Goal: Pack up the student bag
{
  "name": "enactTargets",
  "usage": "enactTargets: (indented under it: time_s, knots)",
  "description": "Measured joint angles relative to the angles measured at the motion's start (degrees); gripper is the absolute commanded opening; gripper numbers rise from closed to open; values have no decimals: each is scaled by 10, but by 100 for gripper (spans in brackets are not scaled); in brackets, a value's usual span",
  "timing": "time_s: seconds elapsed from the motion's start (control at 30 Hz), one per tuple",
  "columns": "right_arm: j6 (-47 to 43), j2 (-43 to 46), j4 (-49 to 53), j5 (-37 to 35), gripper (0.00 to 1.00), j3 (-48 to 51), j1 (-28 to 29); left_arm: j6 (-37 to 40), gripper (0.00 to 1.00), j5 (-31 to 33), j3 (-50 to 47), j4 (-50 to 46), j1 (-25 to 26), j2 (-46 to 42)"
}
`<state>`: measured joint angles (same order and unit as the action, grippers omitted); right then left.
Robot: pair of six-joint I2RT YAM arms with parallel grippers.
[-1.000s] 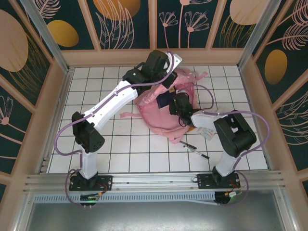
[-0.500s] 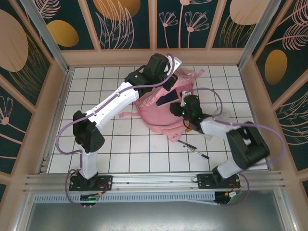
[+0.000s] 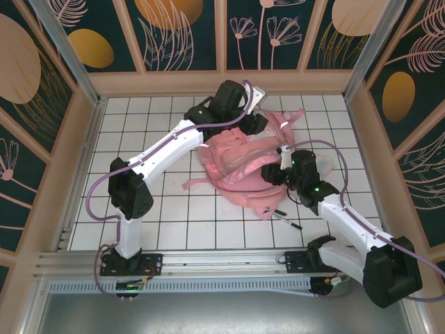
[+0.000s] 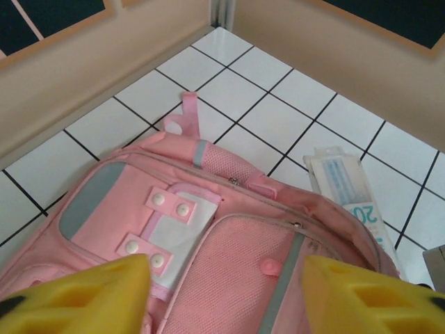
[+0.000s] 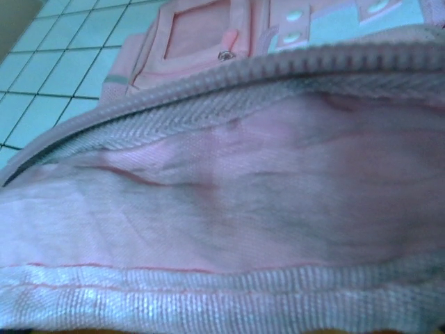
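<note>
Starting with the white-tiled table (image 3: 174,223), boxed in by tan walls. Slumped toward its far middle, front side up, the student bag (image 3: 233,158): pink fabric, grey reflective strips, mesh pockets, a white snap-buttoned patch, straps trailing onto the tiles. Reaching in over the bag's far side, the left gripper (image 4: 226,275), hovering above the front pockets with yellow fingers (image 4: 83,285) spread wide and holding nothing. Pressed in at the bag's right edge, the right gripper (image 3: 279,171), its wrist camera up close against pink lining and zipper tape. No telling how far apart its jaws stand, or whether any fabric is pinched. Just beside the bag's right side, flat on the tiles, a clear plastic packet (image 4: 344,182) with pale blue contents. Near the bag's near-right corner, a thin black pen (image 3: 286,220).
</note>
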<state>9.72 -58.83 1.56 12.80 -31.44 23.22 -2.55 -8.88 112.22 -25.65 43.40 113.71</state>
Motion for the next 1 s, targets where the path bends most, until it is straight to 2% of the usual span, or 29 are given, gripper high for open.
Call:
enactTargets:
  time_s: [0.17,0.3,0.4,0.47,0.57,0.7,0.8,0.97,1.0]
  knots:
    - [-18,-49,25,40,45,-48,-2,-47,70,57,-49,-5,-36,-13]
    - [-20,-94,23,62,44,-71,-3,-131,72,97,-136,-15,-136,-36]
    - [-20,-113,24,71,44,-83,-3,-191,73,90,-239,-4,-211,-57]
    - [-22,-122,24,78,43,-92,-3,-223,73,77,-294,0,-235,-61]
    - [-26,-135,26,86,42,-108,-4,-263,72,47,-341,2,-229,-57]
    - [-35,-154,26,98,41,-125,-4,-303,65,-4,-349,47,-210,-35]
    - [-39,-168,33,102,40,-143,-4,-319,64,-25,-349,80,-208,-15]
    - [-50,-197,43,109,40,-179,-4,-338,53,-20,-348,106,-212,27]
    - [-50,-205,47,110,39,-188,-4,-343,47,-16,-348,110,-212,33]
